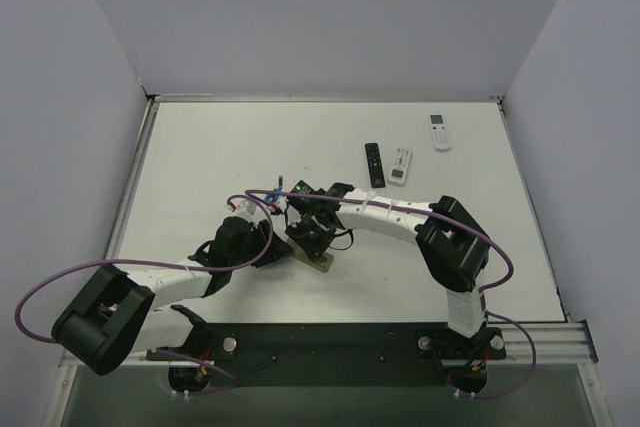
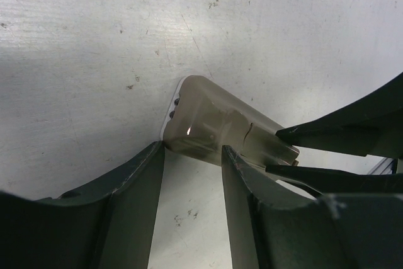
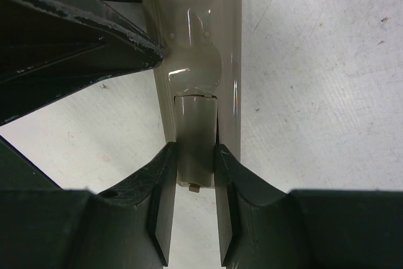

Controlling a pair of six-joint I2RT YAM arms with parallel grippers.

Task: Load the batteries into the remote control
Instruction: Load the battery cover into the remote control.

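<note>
The remote control (image 1: 320, 263) lies grey-tan back up in the middle of the table. The right wrist view shows its back (image 3: 228, 48) with the narrow battery cover (image 3: 195, 124) along it. My right gripper (image 3: 195, 150) is shut on that cover, one finger on each long side. My left gripper (image 2: 192, 150) is open, its fingertips at the remote's long edge (image 2: 208, 114), nothing between the jaws. The right gripper's fingers (image 2: 327, 137) reach in from the right in the left wrist view. Small blue bits that may be batteries (image 1: 268, 204) lie by the left arm; a tiny dark one (image 1: 281, 185) lies behind them.
A slim black remote (image 1: 374, 163) and a white remote (image 1: 400, 165) lie side by side at the back right. Another white remote (image 1: 439, 131) lies further back. Both arms meet low over the table's middle. Grey walls close the table on three sides.
</note>
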